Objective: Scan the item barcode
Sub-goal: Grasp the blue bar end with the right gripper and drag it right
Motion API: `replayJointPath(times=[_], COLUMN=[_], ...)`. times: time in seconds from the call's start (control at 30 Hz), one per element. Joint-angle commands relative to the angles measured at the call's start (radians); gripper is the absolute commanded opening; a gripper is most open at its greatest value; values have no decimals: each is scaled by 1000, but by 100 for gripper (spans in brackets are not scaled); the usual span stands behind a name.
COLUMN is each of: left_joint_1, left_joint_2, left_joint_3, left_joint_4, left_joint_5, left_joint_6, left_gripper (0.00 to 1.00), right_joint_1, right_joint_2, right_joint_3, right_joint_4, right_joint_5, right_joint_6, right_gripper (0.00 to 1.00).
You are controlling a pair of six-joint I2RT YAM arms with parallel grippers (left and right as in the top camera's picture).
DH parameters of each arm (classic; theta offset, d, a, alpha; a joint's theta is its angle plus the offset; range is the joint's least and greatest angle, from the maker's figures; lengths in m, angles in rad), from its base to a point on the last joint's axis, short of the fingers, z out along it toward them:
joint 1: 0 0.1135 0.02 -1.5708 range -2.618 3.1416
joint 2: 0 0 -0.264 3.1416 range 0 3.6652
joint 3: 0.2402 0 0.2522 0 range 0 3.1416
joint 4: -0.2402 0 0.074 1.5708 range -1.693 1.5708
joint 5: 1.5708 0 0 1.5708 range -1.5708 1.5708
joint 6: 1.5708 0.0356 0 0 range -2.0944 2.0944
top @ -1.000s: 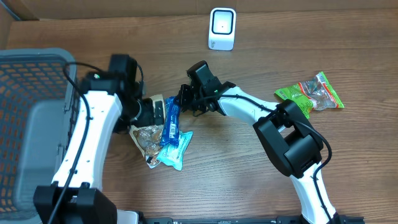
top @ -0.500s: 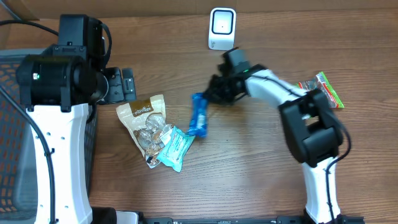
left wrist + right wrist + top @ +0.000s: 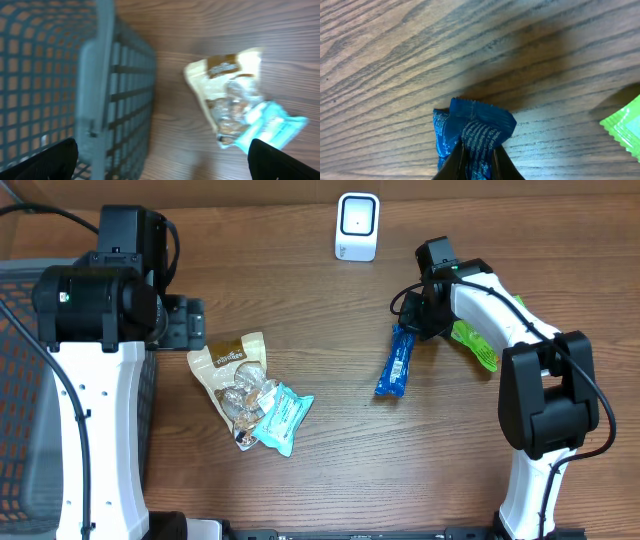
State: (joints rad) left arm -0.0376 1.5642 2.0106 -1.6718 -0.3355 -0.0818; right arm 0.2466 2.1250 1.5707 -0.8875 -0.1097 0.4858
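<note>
Right gripper [image 3: 411, 317] is clamped on the top end of the blue packet [image 3: 396, 362], near the white scanner [image 3: 357, 226]. The left gripper [image 3: 192, 323] gapes beside the grey mesh basket [image 3: 40, 370], whose inside is blurred.

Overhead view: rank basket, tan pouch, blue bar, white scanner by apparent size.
1. Basket, partly hidden.
2. Tan pouch.
3. White scanner and blue bar: too close to rank; the bar may be nearer the camera.

The long blue snack wrapper [image 3: 472, 131] is crinkly, glossy plastic. The brown table [image 3: 395, 45] shows matt wood grain; the grey lattice basket [image 3: 102, 90] at nine o'clock looks smooth plastic.
</note>
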Motion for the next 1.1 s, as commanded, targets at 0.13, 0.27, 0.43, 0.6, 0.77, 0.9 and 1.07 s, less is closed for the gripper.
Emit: replayJointPath(times=[0.13, 0.27, 0.43, 0.6, 0.77, 0.9, 1.07], left_joint_1=[245, 337, 352, 360, 393, 390, 390], left_joint_2=[2, 1, 0, -21, -54, -51, -50], left_joint_3=[-81, -80, -32, 38, 39, 38, 38], left_joint_4=[122, 141, 111, 104, 128, 128, 128], left_joint_5=[70, 177, 269, 396, 435, 494, 489], left_joint_6=[43, 60, 61, 103, 4, -64, -68], left_gripper=[100, 99, 100, 99, 100, 100, 100], right_joint_1=[-6, -6, -6, -6, -6, -5, 8], right_joint_2=[24, 24, 24, 24, 24, 24, 21], right_joint_3=[-28, -28, -28, -28, -28, -28, -26], right_joint_4=[14, 13, 14, 11, 10, 27, 53], right_joint_5=[158, 161, 161, 161, 192, 257, 280], right_joint_6=[-16, -23, -23, -23, -23, -23, -23], right_gripper=[4, 4, 4, 4, 4, 4, 4])
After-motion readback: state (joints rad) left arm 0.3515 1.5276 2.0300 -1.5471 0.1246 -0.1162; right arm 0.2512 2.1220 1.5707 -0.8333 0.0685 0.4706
